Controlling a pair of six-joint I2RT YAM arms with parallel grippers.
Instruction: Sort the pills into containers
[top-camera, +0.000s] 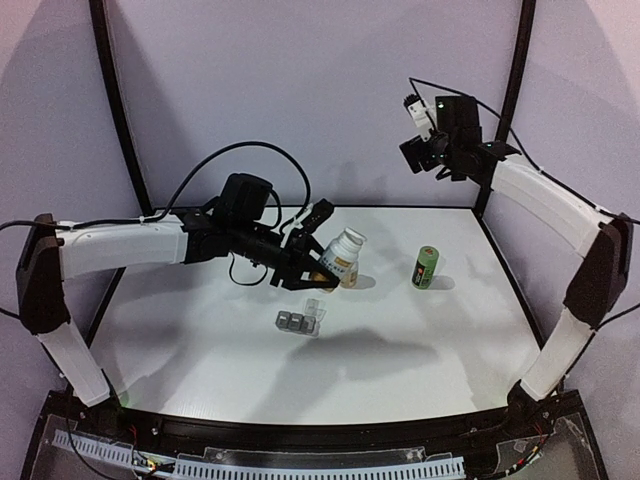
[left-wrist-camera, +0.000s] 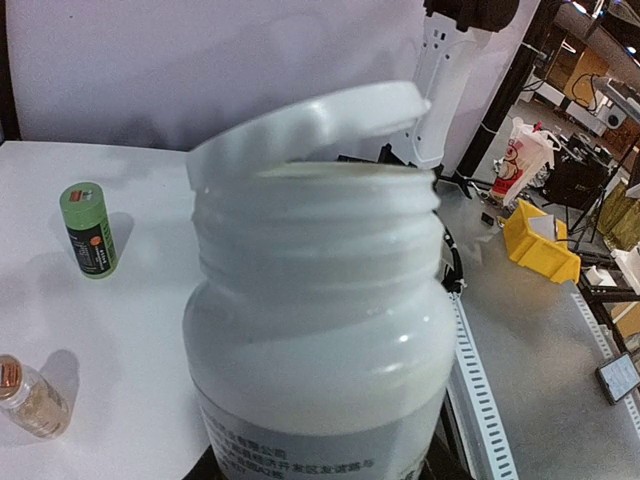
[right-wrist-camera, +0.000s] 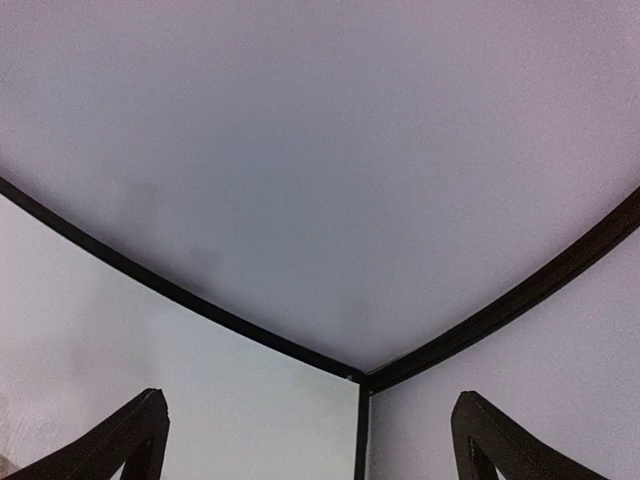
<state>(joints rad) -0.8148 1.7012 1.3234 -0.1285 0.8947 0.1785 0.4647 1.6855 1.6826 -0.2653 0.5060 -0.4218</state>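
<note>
Left end effector (top-camera: 322, 270) is closed on the lower body of a white bottle (top-camera: 344, 256), held tilted over the bench (top-camera: 200, 340). Whether the bottle's base touches the bench cannot be told. In the left wrist view the bottle fills most of the frame. Its flip lid (left-wrist-camera: 310, 125) is hinged up and the threaded neck is open, but the inside cannot be seen from this angle. The label print is cut off at the lower edge and is only partly readable.

The containers (top-camera: 298, 321), a short grey strip, lie flat on the bench just in front of the white bottle and slightly to its left, not touching it. A clear lid appears raised at the end nearest the bottle. The strip is too small to tell how the other lids sit or what is inside.

Around the white bottle:
- A green bottle (top-camera: 426, 267) stands upright to its right, well apart, nothing between them.
- A small amber vial (left-wrist-camera: 25, 395) with a copper-coloured cap shows at the lower left edge of the left wrist view, partly cut off.
- A yellow bin (left-wrist-camera: 540, 240) sits off the bench, beyond the bottle.

Right end effector (right-wrist-camera: 310, 405) hangs high, well to the right of and behind the white bottle. Its fingers are spread wide with nothing between them, and its camera sees only the walls and a far corner of the bench.
</note>
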